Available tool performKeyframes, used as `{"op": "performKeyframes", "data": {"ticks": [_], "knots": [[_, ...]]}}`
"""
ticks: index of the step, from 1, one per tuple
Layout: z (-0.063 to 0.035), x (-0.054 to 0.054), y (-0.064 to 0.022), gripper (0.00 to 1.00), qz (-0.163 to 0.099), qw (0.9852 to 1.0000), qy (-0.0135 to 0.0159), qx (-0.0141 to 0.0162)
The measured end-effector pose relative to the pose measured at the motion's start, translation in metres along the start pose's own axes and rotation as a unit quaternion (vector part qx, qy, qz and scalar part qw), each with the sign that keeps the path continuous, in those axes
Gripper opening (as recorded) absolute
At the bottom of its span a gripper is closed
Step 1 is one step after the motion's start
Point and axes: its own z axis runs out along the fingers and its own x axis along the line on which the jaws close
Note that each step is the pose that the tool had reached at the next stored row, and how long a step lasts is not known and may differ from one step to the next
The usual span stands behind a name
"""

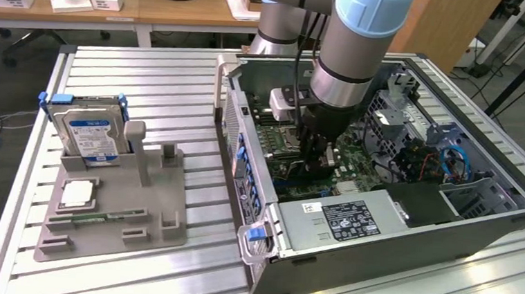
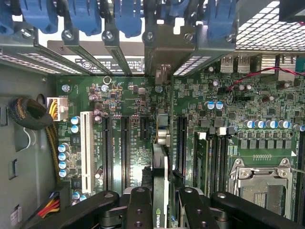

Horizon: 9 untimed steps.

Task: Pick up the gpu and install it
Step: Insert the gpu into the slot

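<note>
The claw [image 2: 161, 202] is pinching the gpu [image 2: 160, 167] edge-on between its fingers, so the pick-up looks done, and the card stands directly below it on the motherboard [image 2: 124, 95] inside the computer case [image 1: 243, 152], apparently seated in the slot beneath.

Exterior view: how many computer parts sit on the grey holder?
3. A hard drive stands upright at the far end of the holder; a square silver chip lies flat nearer the camera; a narrow green memory stick lies nearer still. None seems hidden.
</note>
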Motion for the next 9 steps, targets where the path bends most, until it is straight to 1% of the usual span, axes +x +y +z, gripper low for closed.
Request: {"op": "performKeyframes", "data": {"ticks": [9], "knots": [[0.0000,0.0000,0.0000,0.26,0.000,1.0000,0.0000,0.0000]]}}
